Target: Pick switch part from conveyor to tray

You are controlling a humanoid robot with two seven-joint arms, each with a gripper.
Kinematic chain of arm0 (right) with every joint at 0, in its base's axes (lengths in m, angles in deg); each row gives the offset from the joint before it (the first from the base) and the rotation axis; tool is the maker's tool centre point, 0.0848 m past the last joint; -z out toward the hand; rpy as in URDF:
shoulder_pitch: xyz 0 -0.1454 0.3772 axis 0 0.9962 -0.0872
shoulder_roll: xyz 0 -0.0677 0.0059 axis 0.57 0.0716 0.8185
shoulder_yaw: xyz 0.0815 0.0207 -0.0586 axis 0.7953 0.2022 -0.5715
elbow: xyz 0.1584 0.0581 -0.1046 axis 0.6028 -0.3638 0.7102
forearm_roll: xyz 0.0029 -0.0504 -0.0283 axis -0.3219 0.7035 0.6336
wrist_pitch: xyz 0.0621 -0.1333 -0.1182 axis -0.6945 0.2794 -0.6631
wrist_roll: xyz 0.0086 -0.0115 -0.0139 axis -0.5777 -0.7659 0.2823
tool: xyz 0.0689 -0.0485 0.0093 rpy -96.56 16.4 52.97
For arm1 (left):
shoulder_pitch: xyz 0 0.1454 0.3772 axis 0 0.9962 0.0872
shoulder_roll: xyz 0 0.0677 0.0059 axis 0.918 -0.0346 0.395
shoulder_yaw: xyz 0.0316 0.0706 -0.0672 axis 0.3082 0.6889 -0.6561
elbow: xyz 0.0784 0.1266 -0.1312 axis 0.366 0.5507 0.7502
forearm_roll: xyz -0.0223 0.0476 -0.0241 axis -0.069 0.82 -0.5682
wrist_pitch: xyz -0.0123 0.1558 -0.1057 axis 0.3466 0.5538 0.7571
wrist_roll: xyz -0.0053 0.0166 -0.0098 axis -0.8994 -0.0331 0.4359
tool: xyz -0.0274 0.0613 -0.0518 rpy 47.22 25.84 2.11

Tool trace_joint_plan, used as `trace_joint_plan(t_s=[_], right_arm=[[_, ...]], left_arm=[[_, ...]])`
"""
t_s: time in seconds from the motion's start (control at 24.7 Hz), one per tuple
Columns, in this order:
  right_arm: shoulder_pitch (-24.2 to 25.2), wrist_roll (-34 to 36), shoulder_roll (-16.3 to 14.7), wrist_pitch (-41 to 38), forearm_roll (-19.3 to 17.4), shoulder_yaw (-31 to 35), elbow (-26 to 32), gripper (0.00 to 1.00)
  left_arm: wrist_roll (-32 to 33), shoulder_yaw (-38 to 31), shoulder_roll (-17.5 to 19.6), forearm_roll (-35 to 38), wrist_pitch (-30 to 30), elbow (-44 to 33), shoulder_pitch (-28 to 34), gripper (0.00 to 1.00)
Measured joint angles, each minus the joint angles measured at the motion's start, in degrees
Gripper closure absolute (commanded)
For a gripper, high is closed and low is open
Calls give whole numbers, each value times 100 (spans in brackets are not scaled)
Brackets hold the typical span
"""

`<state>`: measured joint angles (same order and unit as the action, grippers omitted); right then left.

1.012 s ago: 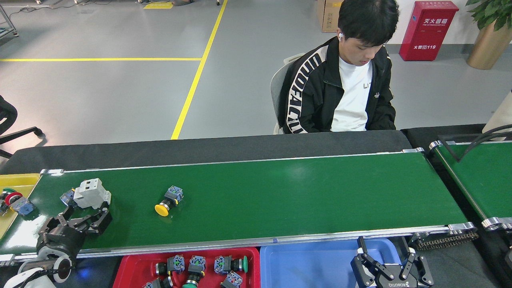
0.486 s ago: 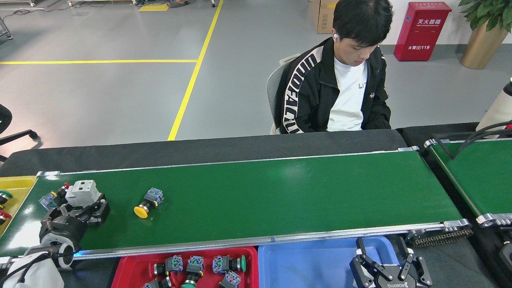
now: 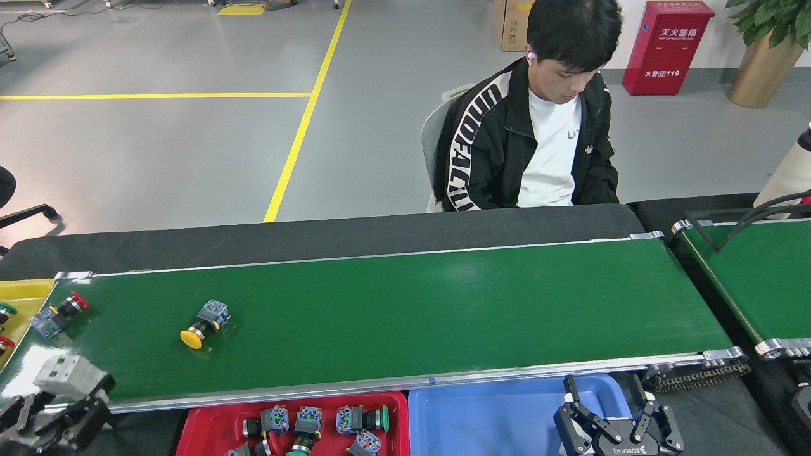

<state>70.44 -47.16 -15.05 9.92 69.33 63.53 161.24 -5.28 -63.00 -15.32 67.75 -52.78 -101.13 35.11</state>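
My left gripper is at the bottom left corner, by the conveyor's near rail, shut on a white boxy switch part held above the belt edge. On the green conveyor lie a yellow-capped push-button switch and, near the left end, a red-capped one. A red tray below the near rail holds several button switches. Beside it is a blue tray, with my right gripper open over its right part.
A yellow tray at the belt's left end holds a few parts. A person sits behind the black table edge. A second green belt with a black cable over it stands at the right.
My left gripper closed on the white part, lifted it off the belt and drew back to the near left corner. The yellow and red button switches travelled left along the belt.
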Motion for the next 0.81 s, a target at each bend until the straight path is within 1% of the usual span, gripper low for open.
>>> trace_joint_plan(t_s=[0.12, 0.2, 0.28, 0.4, 0.49, 0.57, 0.65, 0.73, 0.81], right_arm=[[0, 0, -1, 0, -7, 60, 0, 1], [-5, 1, -2, 0, -9, 85, 0, 1], [-8, 1, -2, 0, -9, 166, -1, 1], [-10, 1, -20, -4, -10, 290, -1, 1], [-27, 1, -20, -11, -33, 445, -1, 1], [-57, 1, -20, -15, -128, 585, -11, 1], [-61, 1, -20, -23, -189, 617, -43, 1], [-64, 1, -39, -28, -205, 621, -55, 1], [-65, 1, -56, -29, -207, 623, -57, 1]], left_arm=[[15, -15, -368, 0, -300, -908, 513, 94], [4, 18, -575, 15, -371, -1494, 620, 94], [0, 172, -768, 102, -407, -1914, 625, 94], [-14, 927, -875, 322, -423, -2275, 550, 94], [11, 1599, -893, 562, -426, -2318, 302, 94], [50, 2329, -1004, 931, -428, -2330, -56, 93], [98, 2969, -1313, 1492, -432, -2330, -364, 93], [154, 3447, -1706, 2145, -434, -2314, -609, 93], [173, 3841, -2033, 2775, -434, -2280, -669, 92]])
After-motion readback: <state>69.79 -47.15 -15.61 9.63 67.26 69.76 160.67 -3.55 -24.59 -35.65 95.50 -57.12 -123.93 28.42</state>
